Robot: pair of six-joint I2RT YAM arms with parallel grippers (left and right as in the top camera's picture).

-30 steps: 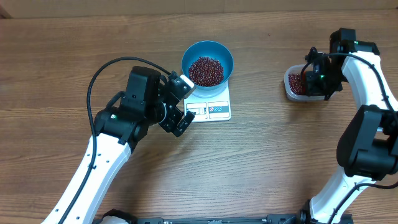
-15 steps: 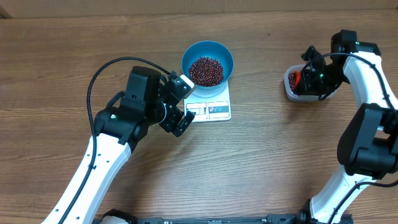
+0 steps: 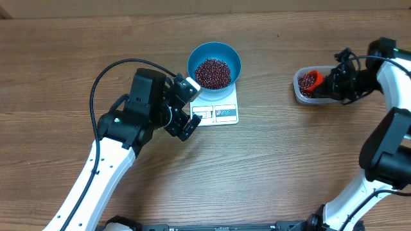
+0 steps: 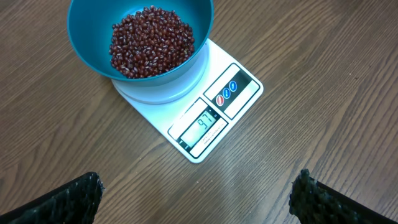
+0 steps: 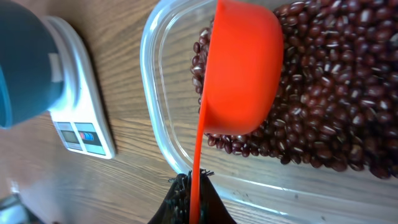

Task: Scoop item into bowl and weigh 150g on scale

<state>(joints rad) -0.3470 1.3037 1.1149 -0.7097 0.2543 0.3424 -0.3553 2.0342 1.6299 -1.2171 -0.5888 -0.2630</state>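
Now, across the desk, the right arm has swung outward; left jaws gape idle by the scale bearing the part-filled bowl. Right jaws clamp the scoop, back in the tub: another load of beans seems needed.
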